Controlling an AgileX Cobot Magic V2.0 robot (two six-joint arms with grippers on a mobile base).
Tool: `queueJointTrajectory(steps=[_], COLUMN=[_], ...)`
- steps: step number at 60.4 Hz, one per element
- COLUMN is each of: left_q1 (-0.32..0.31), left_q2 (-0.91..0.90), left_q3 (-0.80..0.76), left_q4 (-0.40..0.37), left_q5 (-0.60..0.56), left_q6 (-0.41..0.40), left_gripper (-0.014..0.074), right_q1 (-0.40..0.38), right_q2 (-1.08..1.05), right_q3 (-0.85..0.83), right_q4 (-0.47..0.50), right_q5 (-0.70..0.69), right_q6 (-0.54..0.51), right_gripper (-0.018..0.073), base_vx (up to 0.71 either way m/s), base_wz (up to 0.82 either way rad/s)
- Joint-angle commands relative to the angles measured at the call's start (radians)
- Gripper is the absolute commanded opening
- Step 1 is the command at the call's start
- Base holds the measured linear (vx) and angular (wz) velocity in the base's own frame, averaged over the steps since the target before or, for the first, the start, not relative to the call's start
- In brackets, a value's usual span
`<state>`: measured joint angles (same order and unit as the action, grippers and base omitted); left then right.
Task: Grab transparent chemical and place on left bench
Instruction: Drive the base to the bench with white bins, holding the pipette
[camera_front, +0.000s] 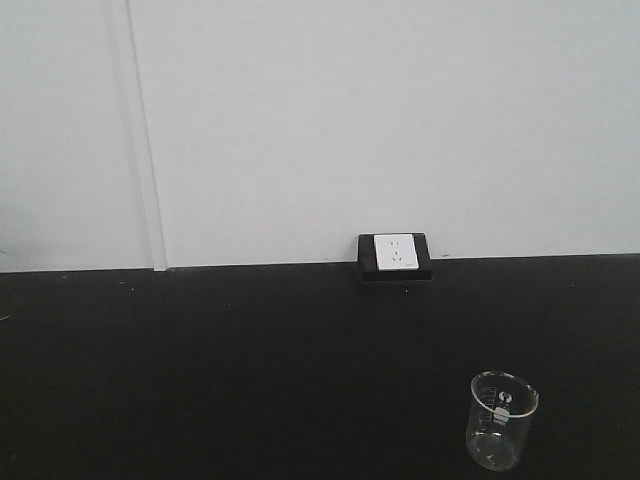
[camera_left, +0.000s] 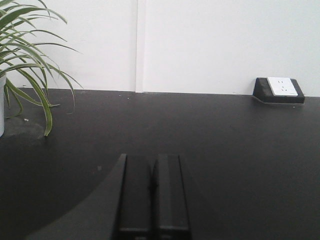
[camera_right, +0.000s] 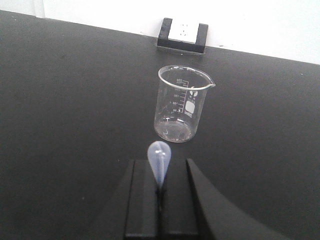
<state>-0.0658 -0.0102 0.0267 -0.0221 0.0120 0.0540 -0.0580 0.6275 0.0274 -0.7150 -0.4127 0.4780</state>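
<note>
- Right tool (camera_right: 160, 172): clenched on the transparent chemical (camera_right: 159, 159). The clear bulb is seen rising from between the two fingers; the slim stem is hidden in the gap below.
- Left tool (camera_left: 151, 162): closed finger to finger, nothing held, hung over the black desk (camera_left: 225, 150) near a potted plant (camera_left: 22, 60).
- A glass beaker (camera_right: 180, 107) is stood just beyond the held bulb, apart from it. A wall socket (camera_right: 182, 34) is set at the desk's back edge.
- Step judged: grasp made, carry in hand. The desk in view is the socket-and-plant one, so delivery is not yet made.
- The left desk is shown in no view.
- Next move judged: a turn leftward is called for, with the beaker cleared, the soft bulb gripped without crushing, and the transparent chemical lowered flat onto the left desk before release.
</note>
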Motion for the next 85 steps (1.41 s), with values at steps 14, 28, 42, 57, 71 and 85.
queueJointTrajectory(steps=[14, 28, 42, 57, 71, 85], left_q1=[-0.002, -0.002, -0.002, -0.002, -0.002, -0.002], left_q2=[-0.019, -0.019, -0.019, -0.019, -0.019, -0.019], left_q3=[0.016, 0.016, 0.016, 0.016, 0.016, 0.016], left_q4=[-0.001, -0.001, -0.001, -0.001, -0.001, -0.001], left_q5=[-0.078, -0.078, -0.078, -0.078, -0.078, -0.078], left_q6=[-0.008, -0.008, -0.008, -0.008, -0.008, -0.008], left_gripper=[-0.0003, -0.0003, -0.0003, -0.0003, -0.0003, -0.0003], right_q1=[-0.004, -0.004, -0.004, -0.004, -0.004, -0.004], right_q2=[-0.002, -0.002, -0.002, -0.002, -0.002, -0.002], right_q3=[-0.016, -0.016, -0.016, -0.016, -0.016, -0.016], right_q4=[0.006, 0.006, 0.006, 0.006, 0.006, 0.006], right_q5=[-0.062, -0.062, -0.062, -0.062, -0.062, -0.062], right_q6=[0.001, 0.001, 0.001, 0.001, 0.001, 0.001], right_gripper=[-0.0004, -0.0004, -0.0004, -0.0004, -0.0004, -0.0004], base_vx=[-0.13, -0.21, -0.29, -0.35, -0.37, -0.35], base_wz=[-0.01, 0.10, 0.17, 0.10, 0.07, 0.17])
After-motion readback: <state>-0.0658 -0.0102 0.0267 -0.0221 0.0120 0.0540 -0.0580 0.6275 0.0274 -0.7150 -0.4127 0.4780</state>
